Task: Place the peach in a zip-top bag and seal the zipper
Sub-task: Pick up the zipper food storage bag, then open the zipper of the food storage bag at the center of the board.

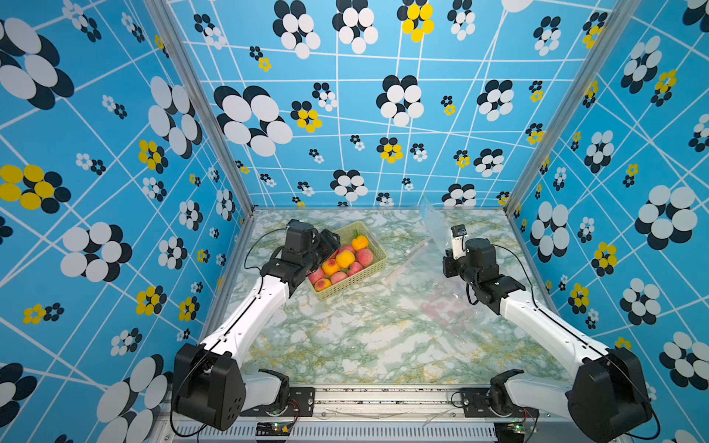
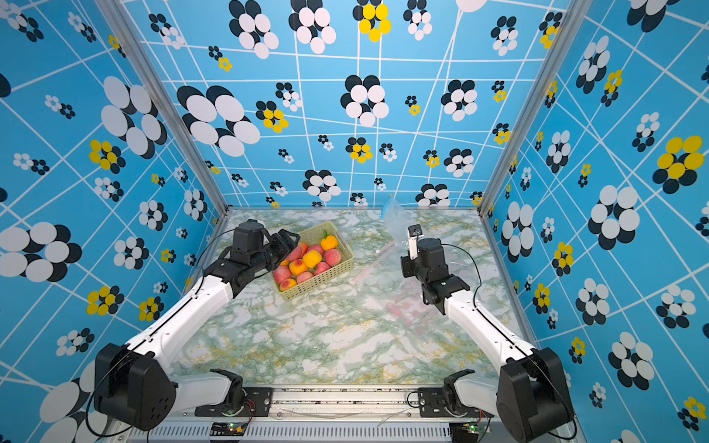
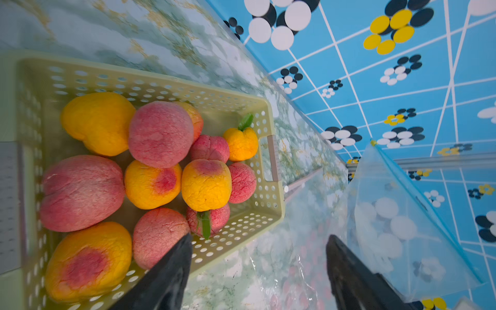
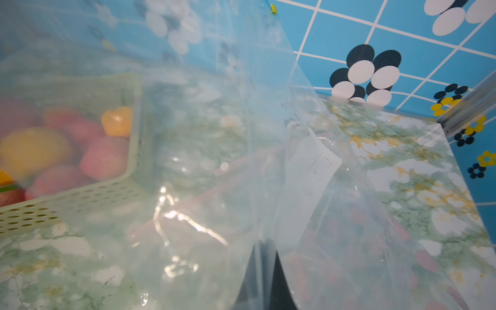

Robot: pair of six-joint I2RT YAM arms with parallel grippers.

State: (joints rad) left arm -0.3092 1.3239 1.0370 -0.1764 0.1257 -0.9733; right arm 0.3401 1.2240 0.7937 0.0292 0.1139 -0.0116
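- Closest to the lens is your left hand (image 3: 259,237). Its fingers are spread wide with nothing between them, and both are well above the peaches in the basket (image 3: 150,83).
- Every one of the peaches (image 1: 341,264) is in that basket, none in the bag. In both top views the left hand hovers over the basket's 10 o'clock side, so the pile sits toward 4 o'clock from it.
- Your right hand (image 4: 264,244) is clenched on the film of the zip-top bag (image 4: 214,134), holding part of it up off the desk (image 1: 345,345).
- The bag sits at 3 o'clock from the basket. Its pink zipper strip (image 1: 408,257) runs roughly 7 to 1 o'clock, and the mouth looks to face the basket.
- So the left arm is the nearer one for the pick. I'd first move it toward 3 o'clock, to open the bag by its raised blue rim.
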